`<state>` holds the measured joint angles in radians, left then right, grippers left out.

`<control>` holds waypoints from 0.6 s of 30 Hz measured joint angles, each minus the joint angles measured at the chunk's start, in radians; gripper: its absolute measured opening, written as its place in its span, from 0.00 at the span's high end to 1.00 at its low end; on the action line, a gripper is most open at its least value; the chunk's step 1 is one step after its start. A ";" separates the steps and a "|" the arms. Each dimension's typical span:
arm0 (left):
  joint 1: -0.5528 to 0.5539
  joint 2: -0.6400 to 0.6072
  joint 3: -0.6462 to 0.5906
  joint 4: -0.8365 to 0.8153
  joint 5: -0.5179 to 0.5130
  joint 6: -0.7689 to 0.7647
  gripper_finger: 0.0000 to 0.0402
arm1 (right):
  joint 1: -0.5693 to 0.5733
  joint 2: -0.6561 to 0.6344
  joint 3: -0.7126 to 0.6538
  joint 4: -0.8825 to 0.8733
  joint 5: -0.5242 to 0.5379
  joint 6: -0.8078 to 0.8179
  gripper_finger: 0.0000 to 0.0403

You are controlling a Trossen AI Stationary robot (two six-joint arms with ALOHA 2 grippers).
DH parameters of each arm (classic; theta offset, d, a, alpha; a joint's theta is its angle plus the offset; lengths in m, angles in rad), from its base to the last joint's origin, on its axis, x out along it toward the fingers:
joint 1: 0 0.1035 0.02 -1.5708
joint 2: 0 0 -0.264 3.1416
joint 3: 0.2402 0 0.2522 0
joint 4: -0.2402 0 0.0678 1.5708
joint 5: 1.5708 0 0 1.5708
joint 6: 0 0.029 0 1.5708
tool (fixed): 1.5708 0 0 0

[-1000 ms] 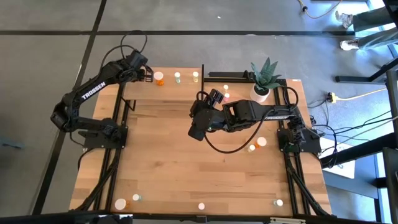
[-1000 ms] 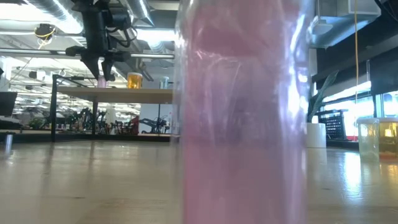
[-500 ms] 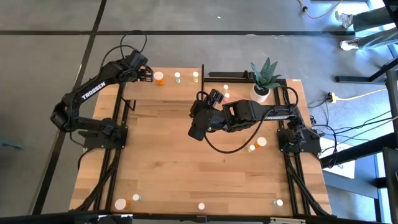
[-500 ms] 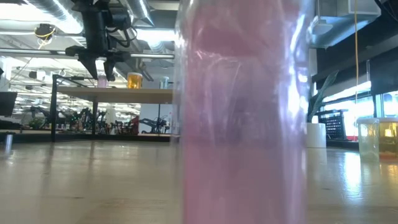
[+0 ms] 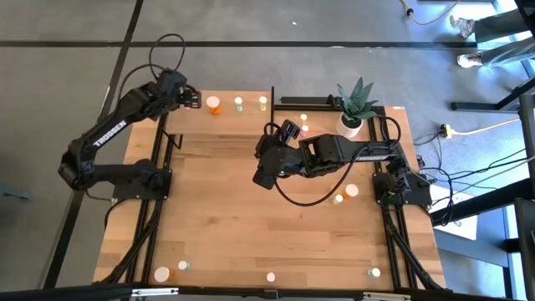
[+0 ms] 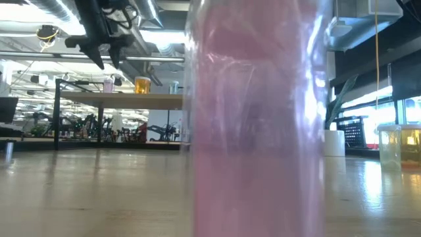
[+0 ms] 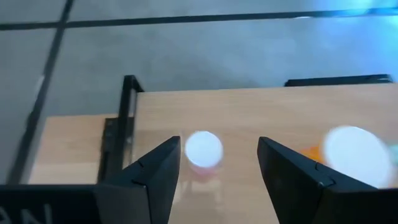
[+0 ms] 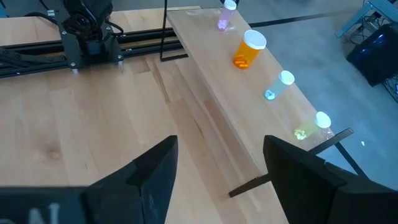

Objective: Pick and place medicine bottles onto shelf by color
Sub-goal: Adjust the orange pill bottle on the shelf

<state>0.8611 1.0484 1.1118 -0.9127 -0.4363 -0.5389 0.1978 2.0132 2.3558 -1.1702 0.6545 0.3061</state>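
The shelf (image 5: 219, 112) runs along the table's far edge. Four medicine bottles stand upright on it in a row: pink (image 7: 204, 150), orange (image 5: 215, 104), teal (image 5: 239, 104) and yellowish (image 5: 262, 102). My left gripper (image 7: 219, 143) is open, above the shelf's left end. It is raised clear of the pink bottle (image 6: 108, 84), which shows between and beyond its fingers. My right gripper (image 5: 264, 176) hangs open over the middle of the table, with nothing between its fingers (image 8: 155, 168). It faces the shelf (image 8: 211, 93).
Loose bottles lie near the right arm's base (image 5: 351, 191), by the plant pot (image 5: 351, 124) and along the near edge (image 5: 161, 274). One pink bottle (image 6: 256, 118) stands right before the low camera and blocks most of that view. The right arm's cable loops over the table's middle.
My left gripper has opened and let go of the pink bottle, then risen and drawn back a little toward the table's left edge. The pink bottle stays upright on the shelf's left end.
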 joint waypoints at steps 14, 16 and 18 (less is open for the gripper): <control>-0.183 -0.077 0.000 0.001 0.267 0.022 0.52 | 0.000 0.000 0.000 0.000 -0.002 0.000 0.41; -0.199 -0.071 0.000 -0.012 0.266 0.024 0.54 | 0.000 0.000 0.000 0.000 -0.002 0.000 0.41; -0.212 -0.060 0.000 -0.025 0.266 0.025 0.55 | 0.000 0.000 0.000 0.000 -0.003 0.000 0.41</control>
<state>0.6494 0.9880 1.1118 -0.9377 -0.1699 -0.5136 0.1978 2.0132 2.3558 -1.1702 0.6518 0.3061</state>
